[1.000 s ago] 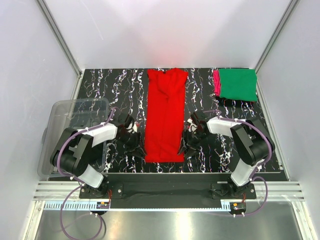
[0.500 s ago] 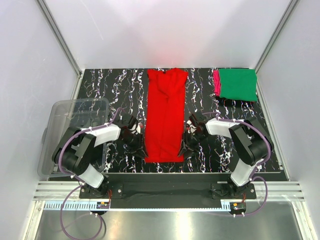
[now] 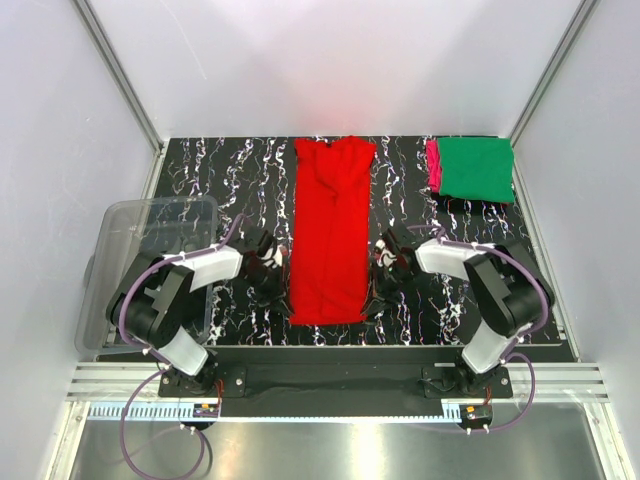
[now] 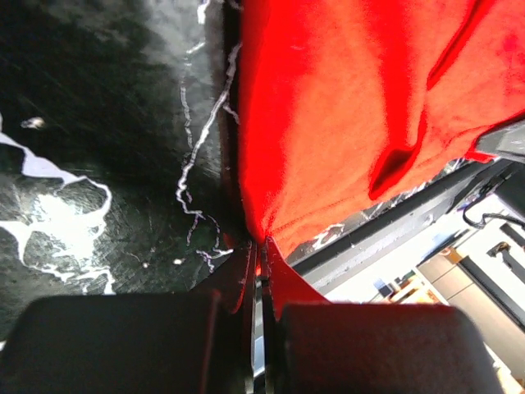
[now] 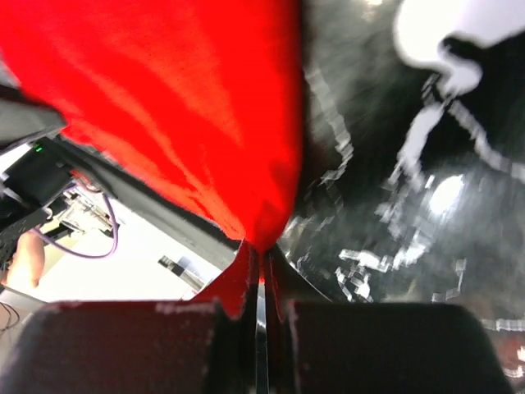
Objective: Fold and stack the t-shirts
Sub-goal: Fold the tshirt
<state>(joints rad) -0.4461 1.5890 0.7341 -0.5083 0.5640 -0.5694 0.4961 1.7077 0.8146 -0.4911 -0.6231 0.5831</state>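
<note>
A bright red t-shirt [image 3: 330, 225] lies as a long narrow strip down the middle of the black marbled table. My left gripper [image 3: 286, 306] is shut on its near left corner; the left wrist view shows the red cloth [image 4: 344, 115] pinched at my left gripper [image 4: 260, 246]. On the other side my right gripper [image 3: 371, 304] is shut on the near right corner, with the red cloth [image 5: 189, 107] caught at my right gripper [image 5: 258, 250]. A green t-shirt folded square [image 3: 476, 168] lies at the far right on a pink one [image 3: 432, 166].
A clear plastic bin [image 3: 150, 250] stands on the table's left part beside the left arm. White walls close in the table on three sides. The table's near edge [image 3: 330, 345] runs just behind both grippers.
Both grippers have slid inward to the red shirt's near corners and closed on them. The shirt's near edge has narrowed a little.
</note>
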